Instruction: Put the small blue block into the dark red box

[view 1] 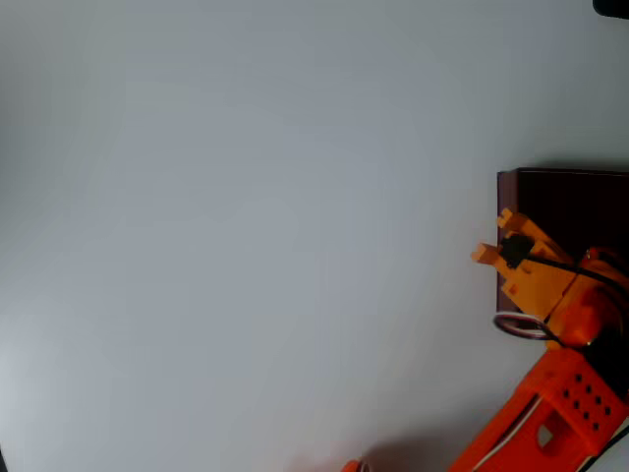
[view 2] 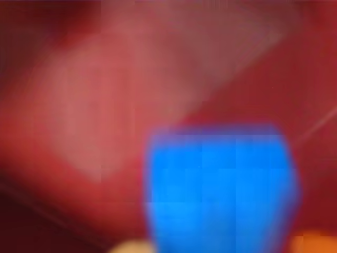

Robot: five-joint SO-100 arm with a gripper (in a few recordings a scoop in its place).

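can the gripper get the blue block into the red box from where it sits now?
Probably yes. Overhead, the gripper hangs over the inside of the dark red box. In the blurred wrist view the small blue block sits close to the lens over red surface, with nothing visible between. Whether the fingers grip it is unclear.

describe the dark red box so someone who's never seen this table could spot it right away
In the overhead view, a pale grey table takes up most of the picture. At its right edge, about halfway down, sits the dark red box, partly covered by the orange arm. Its maroon walls and near-black inside mark it out from the bright orange arm over it.
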